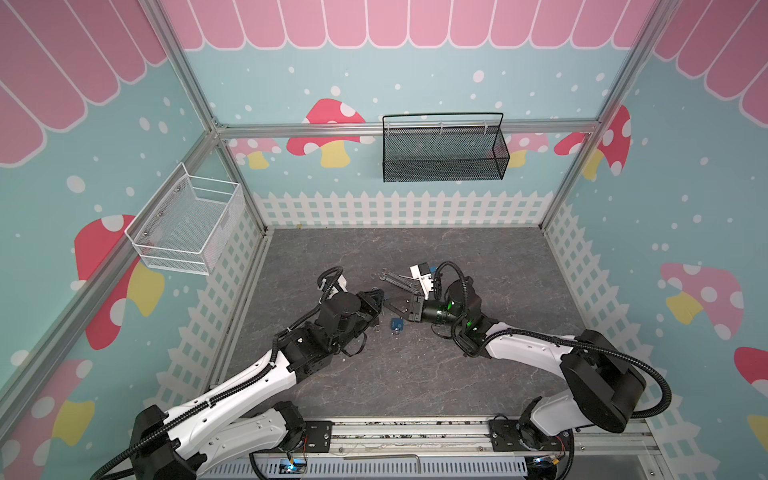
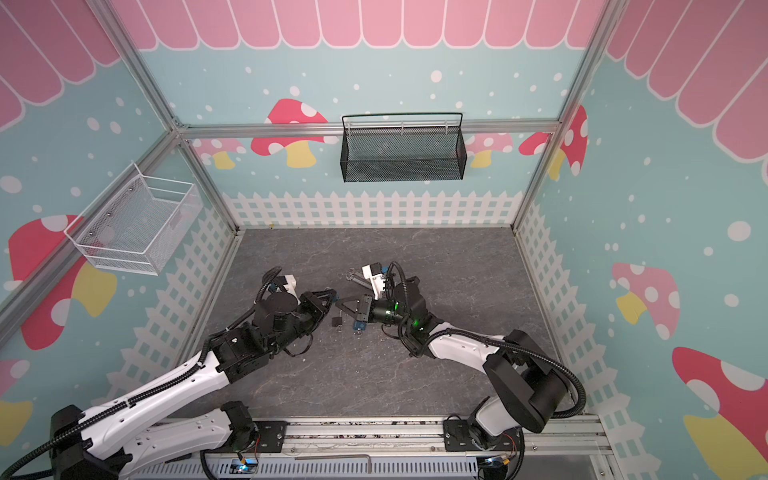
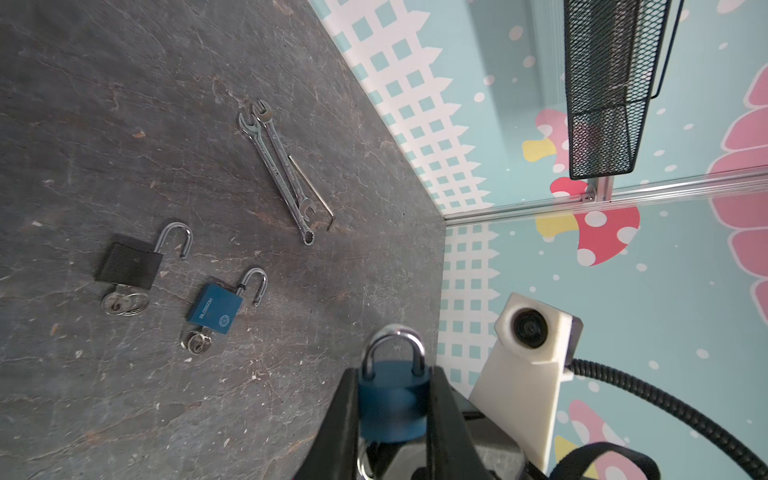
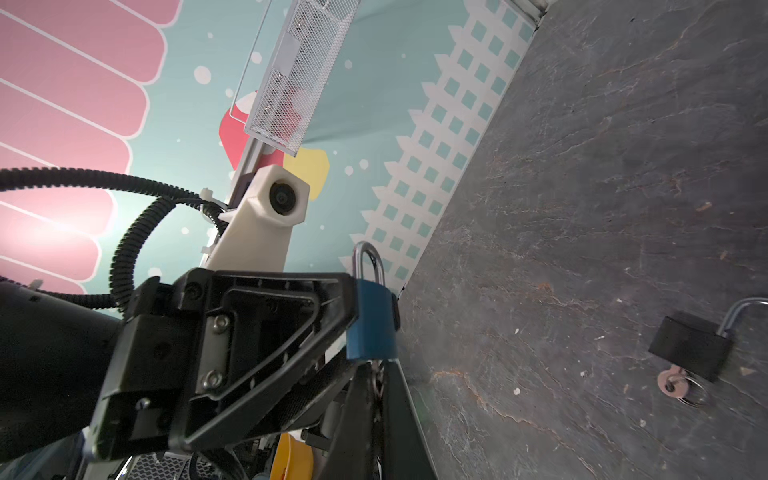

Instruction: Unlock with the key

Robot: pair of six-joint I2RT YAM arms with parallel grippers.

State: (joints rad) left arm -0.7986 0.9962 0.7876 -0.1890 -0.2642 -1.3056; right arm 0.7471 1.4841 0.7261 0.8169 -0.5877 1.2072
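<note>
My left gripper [image 3: 394, 374] is shut on a blue padlock [image 3: 392, 399] and holds it above the table, shackle closed. In the right wrist view the same padlock [image 4: 370, 320] sits between the left arm's fingers. My right gripper [image 4: 376, 368] meets the padlock's underside. Its jaws are shut on the key [image 4: 377, 384], which sticks out of the lock's base and is mostly hidden between the fingers. In both top views the two grippers touch tip to tip at mid-table: left gripper [image 1: 379, 296], right gripper [image 1: 388, 302].
On the table lie an open black padlock [image 3: 129, 266] with keys and an open blue padlock [image 3: 216, 307] with keys. Two wrenches [image 3: 278, 166] and a hex key [image 3: 311, 187] lie beyond them. A black basket [image 1: 442, 149] and a white basket [image 1: 187, 224] hang on the walls.
</note>
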